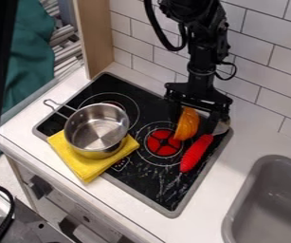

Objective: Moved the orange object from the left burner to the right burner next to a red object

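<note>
End effector: the black end effector [197, 114] hangs over the far right part of the stove [146, 178], pointing down. Its two fingers are wide apart, with the orange object between them. It looks not closed on this object; whether one finger touches it, I cannot tell.
Orange object: the orange object [186, 124] is at the right part of the stove, at the far side of the red burner [164, 148], in a tilted position.
Red-handled utensil: the red-handled utensil [196, 153] lies along the right side of the stove, near the orange object, its handle toward the front.
Pot: the metal pot [97, 130] is upright on the left part of the stove, on the yellow cloth [87, 167].
Cloth: it passes over the front left edge of the stove.
Sink: the grey sink [282, 160] is in the counter [218, 192], to the right of the stove.
</note>
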{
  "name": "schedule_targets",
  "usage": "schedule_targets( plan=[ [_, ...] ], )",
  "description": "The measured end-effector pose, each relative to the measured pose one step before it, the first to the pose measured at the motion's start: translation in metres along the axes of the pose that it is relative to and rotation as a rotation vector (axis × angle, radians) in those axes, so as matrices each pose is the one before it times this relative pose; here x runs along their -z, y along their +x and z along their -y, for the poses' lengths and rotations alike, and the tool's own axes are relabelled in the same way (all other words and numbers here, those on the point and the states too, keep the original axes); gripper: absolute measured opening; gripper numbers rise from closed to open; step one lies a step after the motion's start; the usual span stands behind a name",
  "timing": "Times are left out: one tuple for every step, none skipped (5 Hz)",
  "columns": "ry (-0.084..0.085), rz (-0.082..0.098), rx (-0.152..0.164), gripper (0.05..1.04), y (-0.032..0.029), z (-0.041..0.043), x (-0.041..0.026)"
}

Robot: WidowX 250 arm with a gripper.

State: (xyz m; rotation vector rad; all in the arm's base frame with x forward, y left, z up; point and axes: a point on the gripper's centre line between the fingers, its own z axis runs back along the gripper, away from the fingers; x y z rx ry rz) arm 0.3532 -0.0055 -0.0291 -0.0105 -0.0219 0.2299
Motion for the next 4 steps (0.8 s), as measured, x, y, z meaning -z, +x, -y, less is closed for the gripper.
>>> schedule_targets(
  plan=[
    [0.0093,0.0277,0.007,1.005,-0.00228,0.00187,-0.01213],
    [0.0177,0.0437,0.01,1.005,-0.00163,0.00126,-0.01852],
    [0.0085,0.0542,0.0098,1.005,0.00107,0.00475,-0.02116],
    [0.0071,0.021,-0.0012,1.005,-0.00058,-0.00032,-0.01046]
  ],
)
